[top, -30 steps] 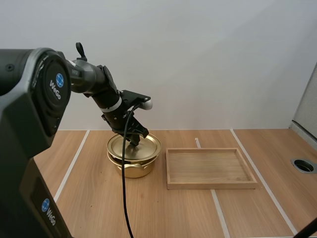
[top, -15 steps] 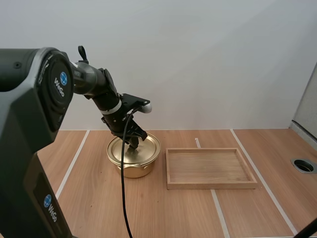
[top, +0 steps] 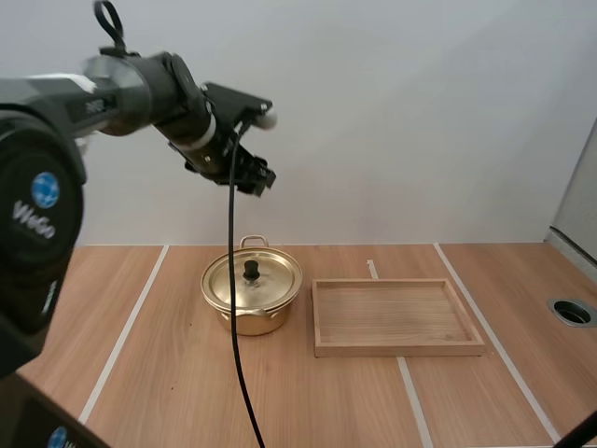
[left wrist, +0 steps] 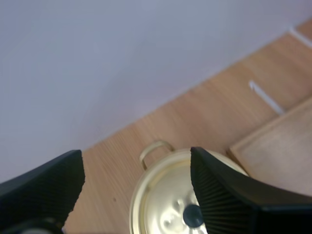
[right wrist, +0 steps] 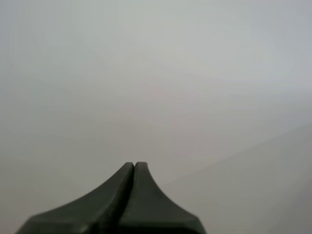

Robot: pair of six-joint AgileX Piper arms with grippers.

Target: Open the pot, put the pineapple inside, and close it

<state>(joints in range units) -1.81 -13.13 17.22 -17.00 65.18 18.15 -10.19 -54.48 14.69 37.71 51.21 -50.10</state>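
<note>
pot [top: 267,317], golden and round, stands closed on the wooden table [top: 168,392], a little left of the middle and toward the far side. the table is the largest thing here; it is light brown, and white lines [top: 138,301] run over it from near to far. my left arm [top: 140,84] reaches in from the left, high over the table. the wooden tray [top: 398,348] lies flat just to the right of the pot, close to it but not touching, with its long side going from left to right. the pot has a loop handle [top: 254,242] on its far side. the lid [top: 277,280] sits level on the rim of the pot, and a small black knob [top: 251,271] stands up in the middle of the lid.

the left gripper [top: 258,179] hangs well above the pot, apart from the lid and the knob, and it points down and a little to the right. in the left wrist view its two fingers [left wrist: 219,190] stand wide apart, the ribbed inner faces turned to each other, and nothing is between them. below the fingers this view looks down on the lid, with the knob beside one finger, the far handle between the two tips, and a corner of the tray next to the pot.

the right gripper [right wrist: 134,166] grips nothing: its two fingers lie pressed together as one dark wedge.
</note>
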